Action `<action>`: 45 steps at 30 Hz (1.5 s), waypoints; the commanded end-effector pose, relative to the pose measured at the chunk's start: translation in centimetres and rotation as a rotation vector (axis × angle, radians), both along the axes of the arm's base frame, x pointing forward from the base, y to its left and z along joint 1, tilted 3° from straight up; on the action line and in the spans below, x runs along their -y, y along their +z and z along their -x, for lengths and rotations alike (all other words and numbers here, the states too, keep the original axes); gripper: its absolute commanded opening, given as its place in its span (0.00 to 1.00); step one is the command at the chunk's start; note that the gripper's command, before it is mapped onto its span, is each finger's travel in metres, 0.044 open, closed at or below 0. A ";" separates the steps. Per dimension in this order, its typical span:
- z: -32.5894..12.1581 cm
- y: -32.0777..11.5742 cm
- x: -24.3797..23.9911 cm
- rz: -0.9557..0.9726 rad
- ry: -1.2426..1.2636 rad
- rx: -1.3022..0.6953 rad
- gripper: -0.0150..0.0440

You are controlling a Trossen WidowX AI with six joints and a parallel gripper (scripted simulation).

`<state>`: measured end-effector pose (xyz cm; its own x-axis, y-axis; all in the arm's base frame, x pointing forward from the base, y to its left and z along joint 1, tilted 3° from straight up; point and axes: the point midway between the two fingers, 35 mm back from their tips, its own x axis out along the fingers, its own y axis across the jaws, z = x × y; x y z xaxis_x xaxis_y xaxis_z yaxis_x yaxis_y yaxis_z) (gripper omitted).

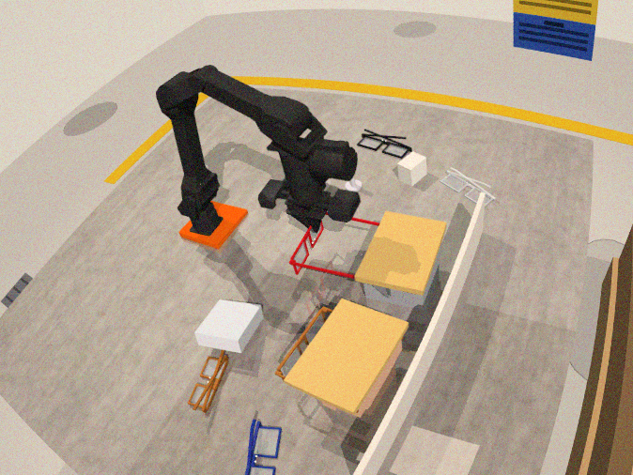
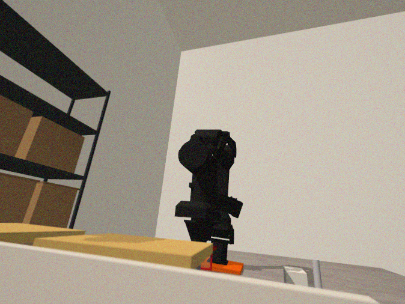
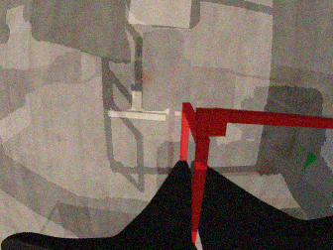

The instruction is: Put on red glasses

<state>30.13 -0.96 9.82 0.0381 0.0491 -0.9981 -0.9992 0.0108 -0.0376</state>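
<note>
Above grey wood-look flooring, red glasses [image 1: 301, 253] [image 2: 207, 268] [image 3: 200, 149] clamped by the frame front in the gripper [image 1: 315, 228] [image 3: 188, 169], temples reaching outward.

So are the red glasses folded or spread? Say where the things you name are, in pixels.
Spread: in the top view, both arms of the red glasses [image 1: 327, 268] [image 2: 207, 268] [image 3: 268, 117] reach toward a yellow-topped head [image 1: 404, 250] [image 2: 130, 247].

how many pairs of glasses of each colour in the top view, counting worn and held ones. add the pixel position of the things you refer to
red [image 1: 324, 268]: 1
black [image 1: 384, 143]: 1
white [image 1: 469, 184]: 1
blue [image 1: 253, 444]: 1
brown-orange [image 1: 206, 388] (one by the white box [image 1: 227, 324], one at a display head [image 1: 347, 352]): 2
total: 6
</note>
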 end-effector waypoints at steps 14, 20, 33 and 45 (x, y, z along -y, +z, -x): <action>-2.5 0.1 0.0 -0.003 -0.004 0.000 0.25; -3.3 0.1 0.0 -0.003 -0.004 0.001 0.25; -5.1 0.2 0.0 -0.003 -0.004 0.003 0.25; -6.7 0.3 0.0 -0.003 -0.004 0.004 0.25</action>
<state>36.34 -1.01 10.16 0.0430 0.0504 -0.9978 -0.9990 0.0106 -0.0425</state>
